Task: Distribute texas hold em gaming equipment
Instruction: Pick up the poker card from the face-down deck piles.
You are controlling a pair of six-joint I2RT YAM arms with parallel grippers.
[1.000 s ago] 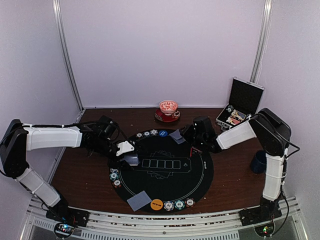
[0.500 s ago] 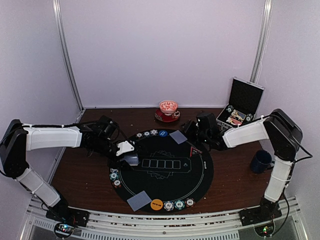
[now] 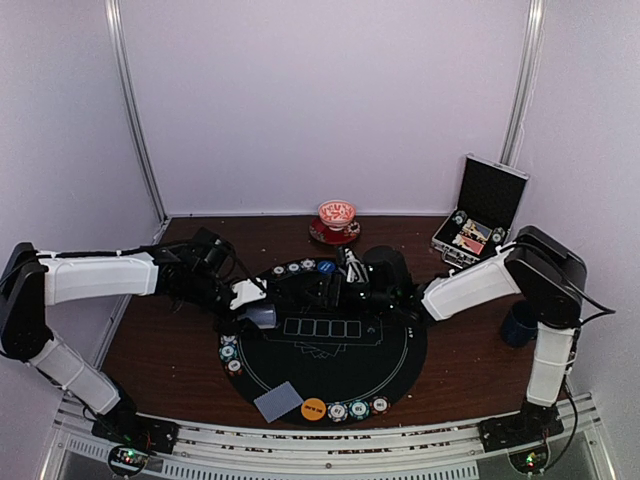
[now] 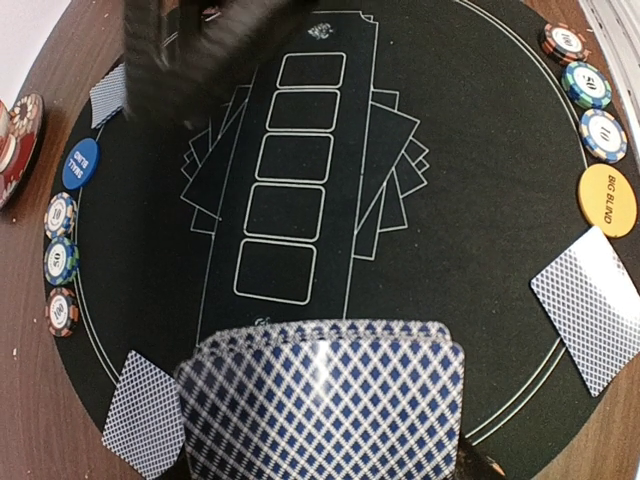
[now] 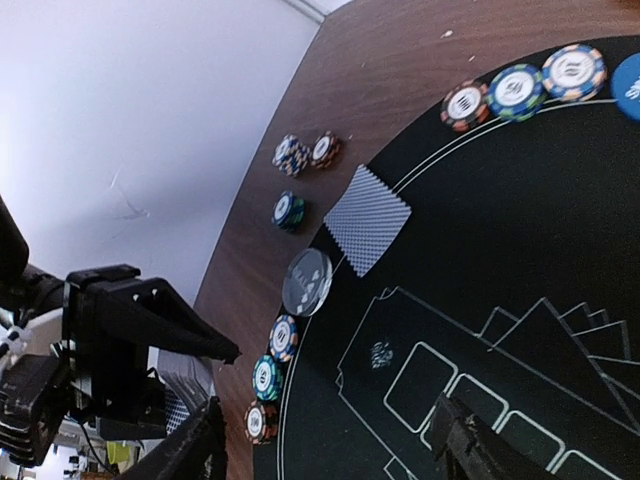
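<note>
**Deck handover could drag extra cards**

The left gripper (image 3: 256,310) is closed on the deck of cards (image 4: 320,400) over the left edge of the mat (image 3: 390,360). The right gripper (image 5: 330,412) reaches toward it, jaws spread and empty. A deep pinch could pull several cards; its arm may sweep the far-rim chips (image 3: 295,267). The open case (image 3: 492,195) at rear right holds chips and cards.

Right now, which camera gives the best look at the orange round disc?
The left wrist view: the orange disc sits close, its BIG BLIND lettering readable, beside a face-down card. The top view shows it only as a small orange spot at the mat's near edge. The right wrist view misses it.
</note>
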